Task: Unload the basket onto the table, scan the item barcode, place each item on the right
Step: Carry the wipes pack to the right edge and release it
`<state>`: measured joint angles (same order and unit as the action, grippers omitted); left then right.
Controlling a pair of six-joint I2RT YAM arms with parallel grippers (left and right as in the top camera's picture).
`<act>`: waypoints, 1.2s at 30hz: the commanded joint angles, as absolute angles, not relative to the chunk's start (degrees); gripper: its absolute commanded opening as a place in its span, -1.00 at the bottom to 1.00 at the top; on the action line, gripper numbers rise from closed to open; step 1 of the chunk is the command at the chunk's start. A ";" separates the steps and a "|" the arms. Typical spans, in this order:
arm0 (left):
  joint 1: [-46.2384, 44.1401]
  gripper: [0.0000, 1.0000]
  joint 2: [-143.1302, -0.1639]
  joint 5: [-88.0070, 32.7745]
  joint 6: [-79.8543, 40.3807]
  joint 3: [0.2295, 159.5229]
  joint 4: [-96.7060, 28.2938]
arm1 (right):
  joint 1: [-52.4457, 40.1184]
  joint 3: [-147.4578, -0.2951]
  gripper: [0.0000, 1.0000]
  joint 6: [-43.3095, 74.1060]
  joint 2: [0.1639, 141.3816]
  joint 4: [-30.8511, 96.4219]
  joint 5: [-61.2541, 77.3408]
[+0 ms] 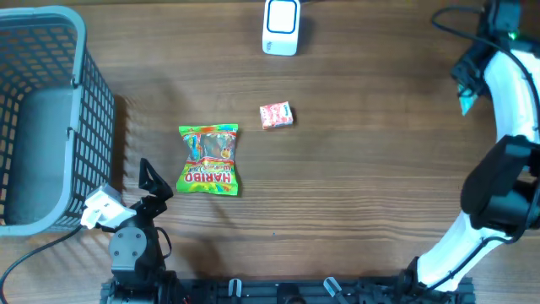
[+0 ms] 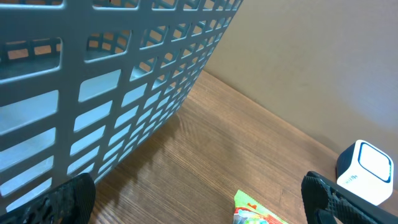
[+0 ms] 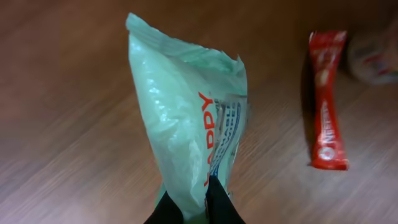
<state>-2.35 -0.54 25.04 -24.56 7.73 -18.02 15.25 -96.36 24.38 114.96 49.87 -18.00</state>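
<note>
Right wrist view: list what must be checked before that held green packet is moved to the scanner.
1. Right gripper shut on the green packet: ok.
2. Barcode located on the packet: cannot tell; only red lettering and a blue panel show.
3. Scanner uncovered at the far edge of the table: ok.
4. Table between the right arm and the scanner bare: ok.
5. Left gripper open, down by the basket, out of the way: ok.

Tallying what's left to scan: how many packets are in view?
4: Haribo bag centre-left; small pink packet beyond it; pale green bag in the right pincer; red stick on the table nearby. A blurred object past the stick may be a fifth.
</note>
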 commanded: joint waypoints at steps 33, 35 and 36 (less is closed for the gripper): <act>-2.11 1.00 -0.38 25.56 -24.08 7.49 -17.93 | -6.44 -95.13 0.99 17.74 101.60 67.02 7.20; -2.11 1.00 -0.38 25.56 -24.08 7.49 -17.93 | -10.85 -94.24 0.99 14.66 101.91 65.34 6.94; -2.11 1.00 -0.38 25.56 -24.08 7.49 -17.93 | -12.12 -93.43 1.00 14.41 101.91 64.27 6.96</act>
